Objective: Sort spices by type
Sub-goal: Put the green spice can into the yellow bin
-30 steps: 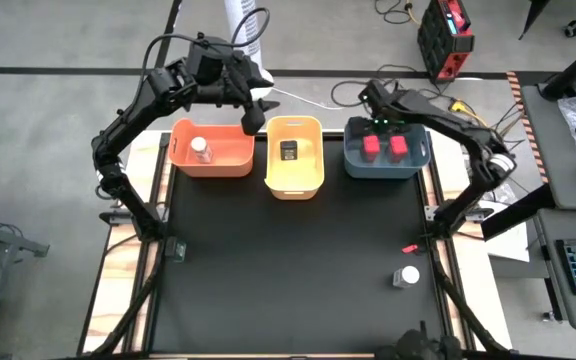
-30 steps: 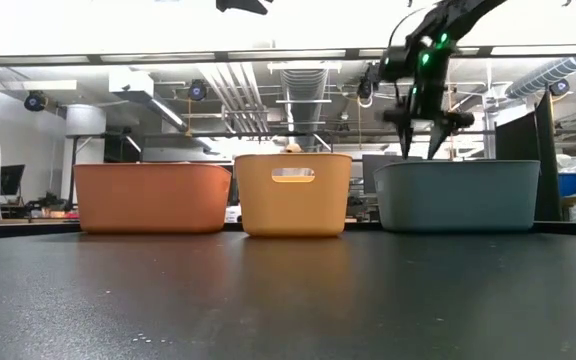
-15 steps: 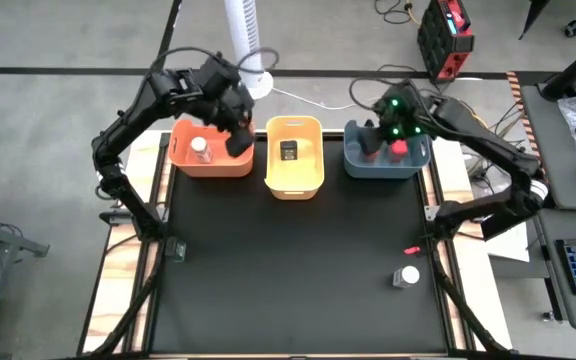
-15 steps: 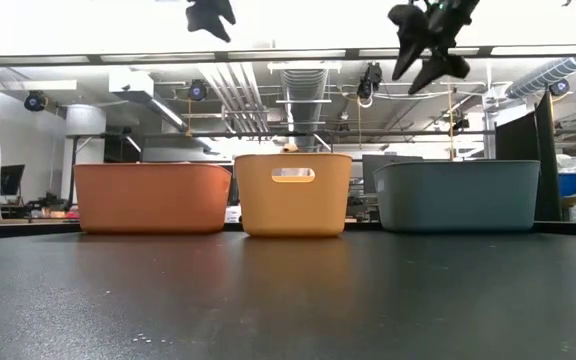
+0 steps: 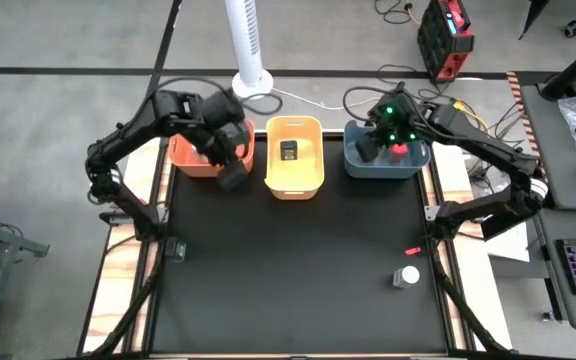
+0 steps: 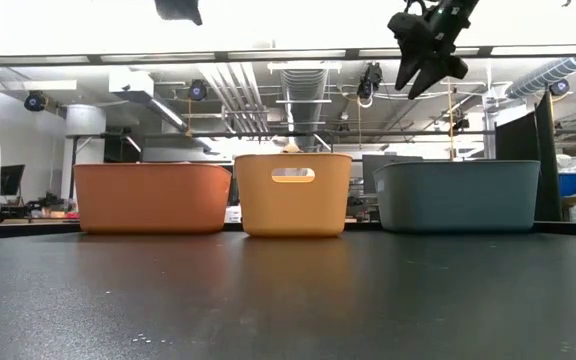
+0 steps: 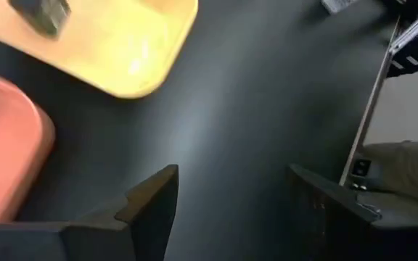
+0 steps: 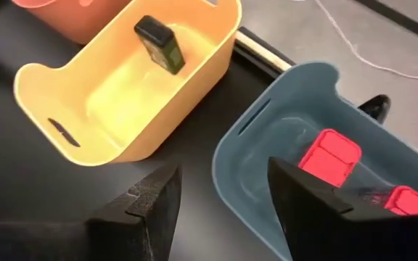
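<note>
My left gripper (image 5: 231, 178) (image 7: 231, 174) is open and empty, high over the near right corner of the orange bin (image 5: 190, 155). Its arm hides the inside of that bin. My right gripper (image 5: 366, 150) (image 8: 223, 174) hangs open above the blue bin (image 8: 267, 174), where two red boxes (image 8: 329, 156) (image 8: 412, 199) lie on the floor. One black box (image 8: 160, 43) lies in the yellow bin (image 5: 295, 180). A clear white-capped jar (image 5: 405, 276) stands on the black mat near the right edge. The other black box is not in view.
The three bins stand in a row along the mat's far edge (image 6: 153, 198) (image 6: 292, 195) (image 6: 456, 195). A thin red stick (image 5: 409, 248) lies just beyond the jar. The wide black mat (image 5: 288, 270) stretches toward the near edge.
My left gripper has swung from beyond the bins toward the near edge, crossing the orange bin to its near right corner. My right gripper has risen from the blue bin's rim height to well above it and has come toward the near edge, over the bin.
</note>
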### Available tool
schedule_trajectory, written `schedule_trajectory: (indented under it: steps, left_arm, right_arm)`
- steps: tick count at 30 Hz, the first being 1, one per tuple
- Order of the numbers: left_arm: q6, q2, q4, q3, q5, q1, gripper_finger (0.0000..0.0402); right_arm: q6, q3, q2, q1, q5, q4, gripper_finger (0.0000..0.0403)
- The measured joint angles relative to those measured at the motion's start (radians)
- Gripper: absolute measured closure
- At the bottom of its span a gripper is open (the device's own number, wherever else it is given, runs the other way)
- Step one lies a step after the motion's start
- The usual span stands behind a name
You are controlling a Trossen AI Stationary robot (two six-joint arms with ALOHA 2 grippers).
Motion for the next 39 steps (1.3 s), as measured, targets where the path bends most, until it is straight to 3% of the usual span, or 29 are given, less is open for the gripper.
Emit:
schedule_trajectory:
  steps: [7, 14, 19, 26, 39]
  left_arm:
    - [-0.396, -0.083, 0.001, -0.167, -0.003, -0.094, 0.0167]
    - [-0.755, -0.187, -0.001, -0.468, -0.026, -0.2, 0.0167]
    - [-0.872, -0.276, -0.002, -0.702, -0.027, -0.26, 0.0167]
    - [-1.015, -0.378, 0.003, -0.932, 0.002, -0.283, 0.0167]
    - [-1.08, -0.424, 0.054, -1.141, 0.056, -0.285, 0.0167]
  right_arm:
    - [-0.014, -0.002, 0.001, 0.0, -0.003, 0.0, 0.0222]
    - [-0.056, -0.002, 0.002, 0.0, -0.003, 0.019, 0.0234]
    - [-0.083, -0.003, 0.002, -0.001, -0.002, 0.094, 0.0242]
    - [-0.101, -0.003, 0.002, -0.001, -0.002, 0.184, 0.0257]
    - [-0.101, -0.013, 0.002, -0.001, -0.002, 0.195, 0.0287]
